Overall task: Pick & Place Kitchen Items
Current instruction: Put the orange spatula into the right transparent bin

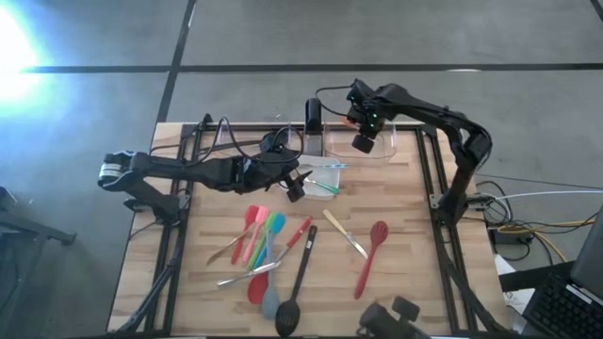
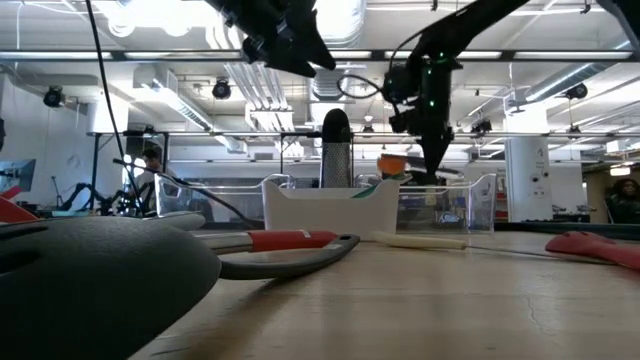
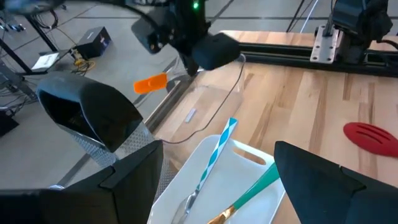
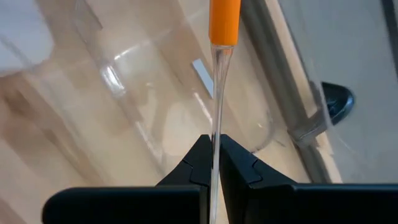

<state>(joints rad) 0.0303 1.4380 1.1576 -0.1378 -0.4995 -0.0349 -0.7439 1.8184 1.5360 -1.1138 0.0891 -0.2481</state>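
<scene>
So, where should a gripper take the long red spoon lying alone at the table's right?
Probably mid-handle on the red spoon, coming straight down from above, fingers across the handle. It lies flat and slanted, with bare table on both sides; the handle is slim.

I see grey floor (image 1: 283, 33) w/ dark seams around the wood table (image 1: 396, 282). Strong glare far left. Cables (image 1: 537, 221) and a keyboard (image 1: 570, 306) on the right. Behind: open workshop, white ducts (image 2: 250, 85), strip lights (image 2: 560, 55), white column (image 2: 525, 180), person (image 2: 152, 165) far left.
</scene>
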